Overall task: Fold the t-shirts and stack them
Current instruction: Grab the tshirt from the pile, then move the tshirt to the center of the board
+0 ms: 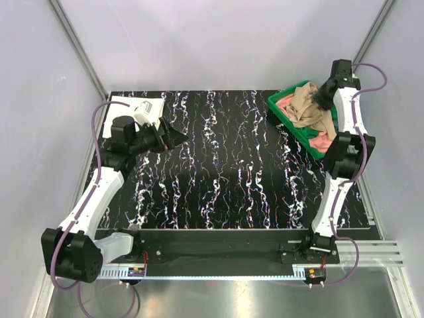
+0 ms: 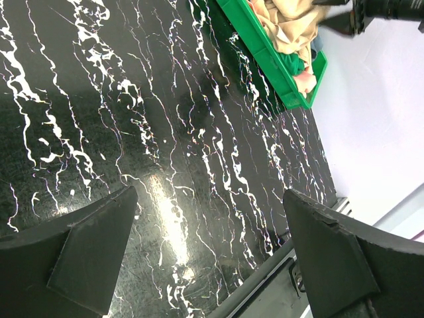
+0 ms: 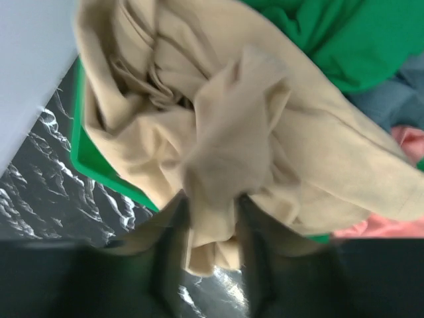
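Note:
The tan t-shirt (image 1: 308, 106) lies crumpled on top of the pile in the green tray (image 1: 281, 111) at the back right. My right gripper (image 1: 324, 93) is over the tray and shut on a bunched fold of the tan t-shirt (image 3: 218, 165). Beneath it in the right wrist view show a green shirt (image 3: 344, 40), a grey-blue one (image 3: 391, 99) and a salmon-pink one (image 3: 404, 142). My left gripper (image 1: 173, 137) is open and empty above the table's back left; its fingers (image 2: 93, 245) frame bare black marbled table (image 2: 165, 132). A white folded cloth (image 1: 136, 106) lies at the back left corner.
The green tray also shows far off in the left wrist view (image 2: 265, 59). Grey walls close the table at back and sides. The table's near edge has a metal rail (image 1: 252, 271).

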Controlling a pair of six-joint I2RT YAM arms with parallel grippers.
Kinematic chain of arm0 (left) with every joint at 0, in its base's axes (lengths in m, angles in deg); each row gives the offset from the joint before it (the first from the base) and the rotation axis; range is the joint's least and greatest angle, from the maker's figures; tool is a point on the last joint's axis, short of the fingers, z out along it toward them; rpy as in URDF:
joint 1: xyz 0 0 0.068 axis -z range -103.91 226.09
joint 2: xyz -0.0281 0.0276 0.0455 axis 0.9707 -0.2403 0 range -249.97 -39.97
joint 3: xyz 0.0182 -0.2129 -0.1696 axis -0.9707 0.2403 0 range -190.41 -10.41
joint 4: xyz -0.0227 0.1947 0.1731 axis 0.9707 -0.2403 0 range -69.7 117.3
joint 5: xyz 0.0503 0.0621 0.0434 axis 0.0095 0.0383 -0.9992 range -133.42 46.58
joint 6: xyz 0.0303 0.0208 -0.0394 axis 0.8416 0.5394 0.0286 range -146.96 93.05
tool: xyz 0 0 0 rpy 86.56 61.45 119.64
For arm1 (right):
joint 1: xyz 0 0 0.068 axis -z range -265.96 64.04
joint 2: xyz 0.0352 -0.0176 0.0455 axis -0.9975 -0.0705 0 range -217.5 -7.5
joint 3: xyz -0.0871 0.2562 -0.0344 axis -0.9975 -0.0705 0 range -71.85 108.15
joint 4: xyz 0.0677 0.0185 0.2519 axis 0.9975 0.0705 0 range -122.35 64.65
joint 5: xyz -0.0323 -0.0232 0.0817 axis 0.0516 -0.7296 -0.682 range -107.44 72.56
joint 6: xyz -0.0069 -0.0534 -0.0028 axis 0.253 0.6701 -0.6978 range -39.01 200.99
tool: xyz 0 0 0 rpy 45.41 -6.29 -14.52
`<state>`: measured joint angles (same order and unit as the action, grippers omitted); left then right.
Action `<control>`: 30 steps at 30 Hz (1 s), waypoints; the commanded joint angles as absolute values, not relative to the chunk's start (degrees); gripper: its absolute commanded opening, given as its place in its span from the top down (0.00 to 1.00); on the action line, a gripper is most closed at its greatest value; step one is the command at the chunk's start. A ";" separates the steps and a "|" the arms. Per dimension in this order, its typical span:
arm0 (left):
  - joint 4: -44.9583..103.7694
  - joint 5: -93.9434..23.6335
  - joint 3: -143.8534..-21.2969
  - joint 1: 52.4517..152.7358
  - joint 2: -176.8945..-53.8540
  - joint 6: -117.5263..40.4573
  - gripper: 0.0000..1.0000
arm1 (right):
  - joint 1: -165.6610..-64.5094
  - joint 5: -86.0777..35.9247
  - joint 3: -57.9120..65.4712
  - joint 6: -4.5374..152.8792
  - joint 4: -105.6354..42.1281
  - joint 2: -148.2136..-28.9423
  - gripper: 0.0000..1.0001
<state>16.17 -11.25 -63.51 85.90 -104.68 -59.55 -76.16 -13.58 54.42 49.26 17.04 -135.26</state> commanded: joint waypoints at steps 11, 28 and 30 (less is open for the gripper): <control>18.34 -10.37 -65.95 86.03 -103.16 -58.68 0.05 | -77.34 -36.62 78.09 50.76 24.78 -123.38 1.00; 1.20 -17.13 -67.28 86.03 -89.46 -55.08 0.10 | -98.43 -44.51 7.68 36.25 -3.30 -84.32 1.00; 0.15 -16.96 -64.65 86.11 -88.40 -54.82 0.10 | -102.91 -43.89 1.82 36.95 -6.23 -85.36 1.00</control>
<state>3.77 -15.03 -67.64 85.92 -89.55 -56.76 -98.38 -43.39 12.55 39.18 0.36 -80.14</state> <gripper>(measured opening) 0.905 0.015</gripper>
